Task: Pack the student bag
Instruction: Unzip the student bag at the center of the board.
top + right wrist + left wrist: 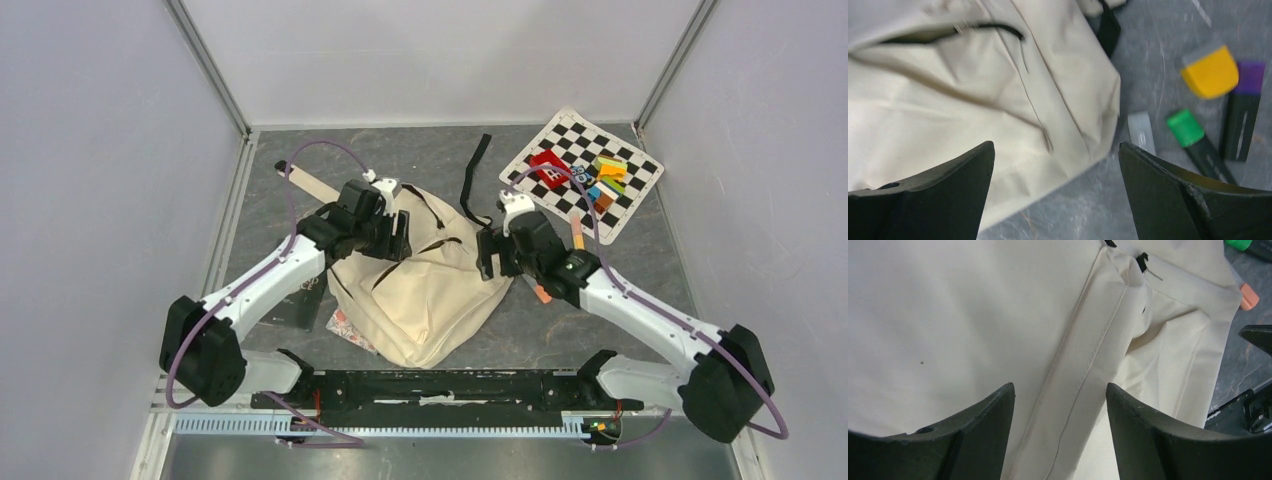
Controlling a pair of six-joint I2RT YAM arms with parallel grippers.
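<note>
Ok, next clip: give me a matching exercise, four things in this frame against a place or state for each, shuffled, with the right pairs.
Things:
1. student bag
2. checkered board
3. green-capped marker
4. left pincer

Places or states:
A. open, over a cream seam
B. far right, carrying coloured blocks
C. cream, lying in the middle
D. beside a purple-capped marker

Pairs: 1-C, 2-B, 3-D, 4-A.
</note>
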